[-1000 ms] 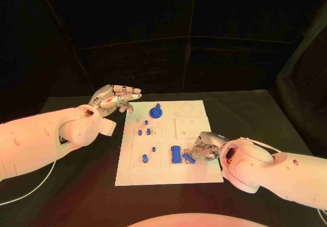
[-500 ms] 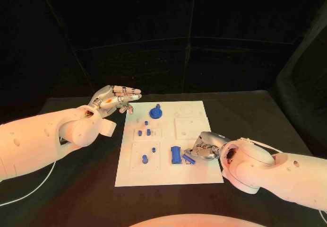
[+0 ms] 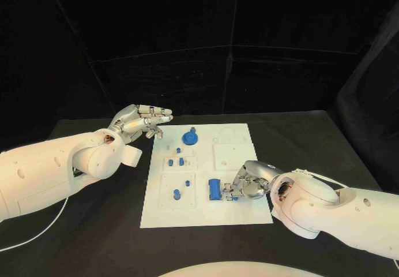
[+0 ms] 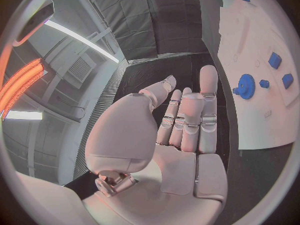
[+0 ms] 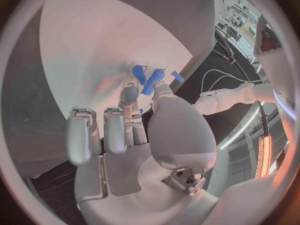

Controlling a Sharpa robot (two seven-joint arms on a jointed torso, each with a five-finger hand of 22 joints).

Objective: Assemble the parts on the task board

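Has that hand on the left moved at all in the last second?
No. The left hand hovers at the same spot beside the task board's far left corner, near the blue gear.

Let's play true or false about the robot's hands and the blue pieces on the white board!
1. The right hand pinches a blue part over the board. True.
2. The left hand holds the blue gear. False: it holds nothing and hangs beside the board's far left corner, fingers apart.
3. The gear sits near the board's far edge. True.
4. The board lies on a red table. False: the table is black.
5. Both hands touch each other. False: they are well apart, at opposite sides of the board.
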